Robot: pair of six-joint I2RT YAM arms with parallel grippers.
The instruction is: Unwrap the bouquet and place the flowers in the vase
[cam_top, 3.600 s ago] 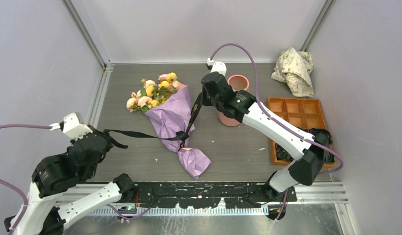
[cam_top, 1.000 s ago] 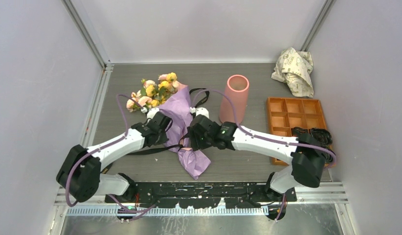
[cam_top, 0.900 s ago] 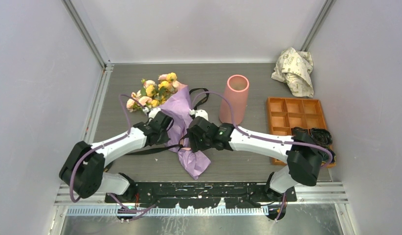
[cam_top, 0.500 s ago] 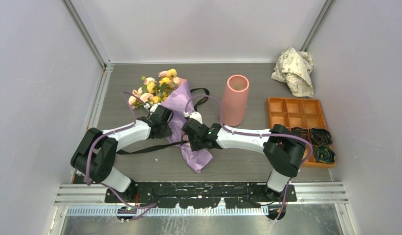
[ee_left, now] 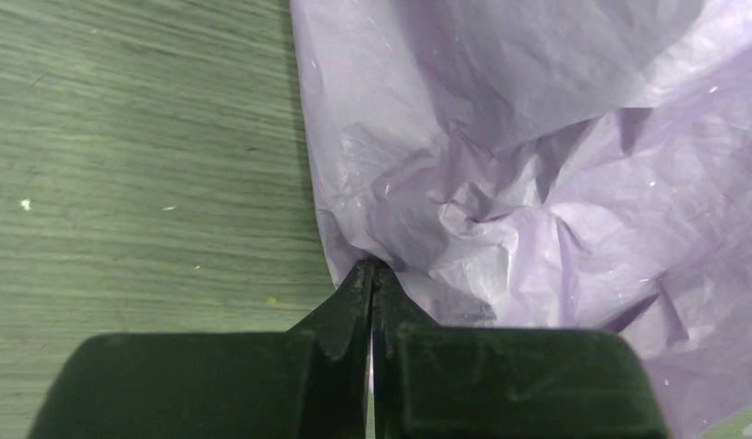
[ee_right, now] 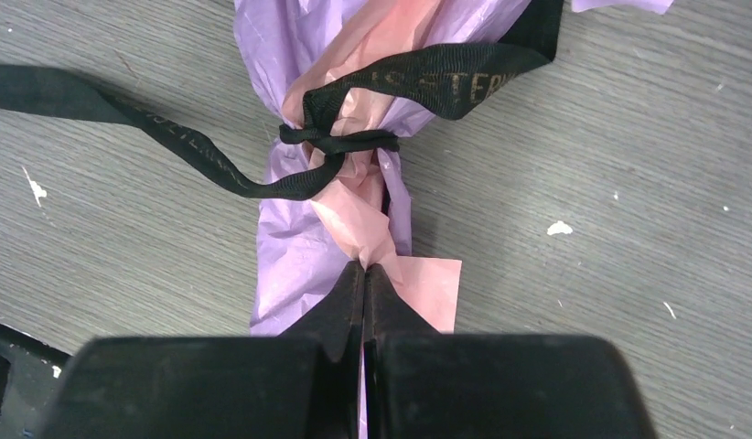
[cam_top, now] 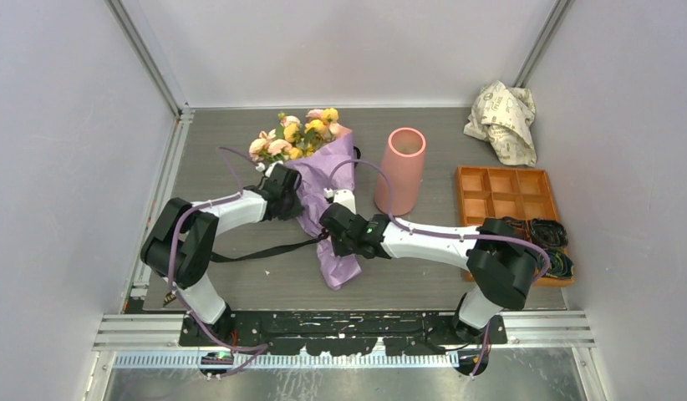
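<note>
Right wrist | right end effector pinching bouquet tail | ribbon just beyond

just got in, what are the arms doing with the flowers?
Both grippers are pinched shut on the bouquet: the left gripper on the lilac paper's side edge, the right gripper on the tail below the black ribbon. The ribbon is knotted, so nothing is unwrapped yet. The flowers are in the wrap; the vase stands upright beside it.
</note>
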